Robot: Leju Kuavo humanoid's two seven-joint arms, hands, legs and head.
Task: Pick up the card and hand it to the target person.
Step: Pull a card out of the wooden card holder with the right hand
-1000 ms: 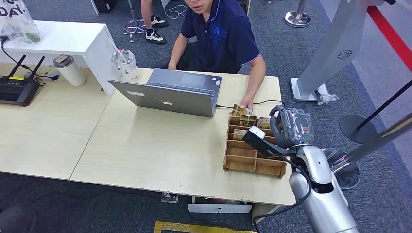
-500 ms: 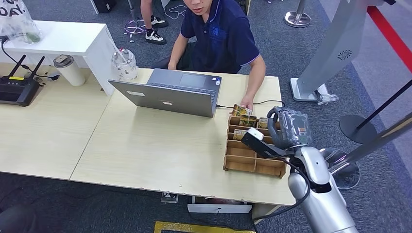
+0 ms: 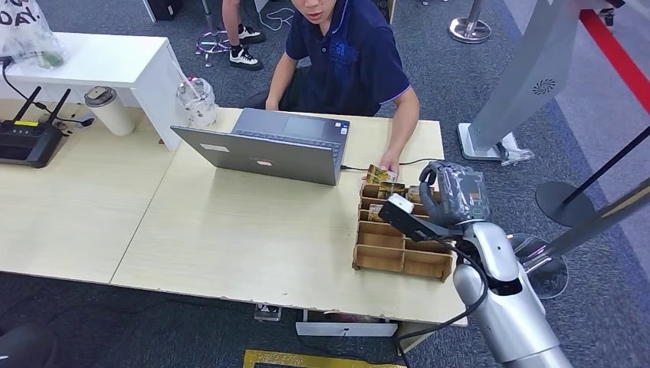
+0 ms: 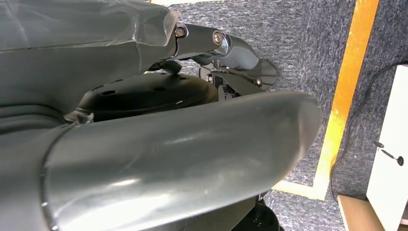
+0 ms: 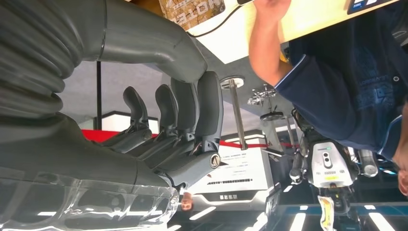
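Observation:
Several patterned cards (image 3: 390, 190) stand in the far compartments of a wooden divided tray (image 3: 402, 263) at the table's right end. A person in a dark blue shirt (image 3: 349, 57) sits behind the table, with one hand (image 3: 390, 164) on the farthest card (image 3: 379, 174). My right hand (image 3: 452, 192) hovers over the tray's right side, just above the cards, its fingers (image 5: 192, 103) apart and holding nothing. One card (image 5: 195, 12) shows past the thumb in the right wrist view. My left hand (image 4: 168, 163) hangs low as a close grey bulk, its fingers partly in view.
An open laptop (image 3: 268, 149) sits mid-table with its cable running toward the tray. A router (image 3: 27, 142), a cup (image 3: 107, 110) and a clear plastic drink cup stand at the left. A stanchion base (image 3: 563, 201) and a white kiosk foot (image 3: 490, 142) are on the floor to the right.
My right hand has drifted slightly left and away from me over the tray, closer to the cards. The person's hand stays on the farthest card.

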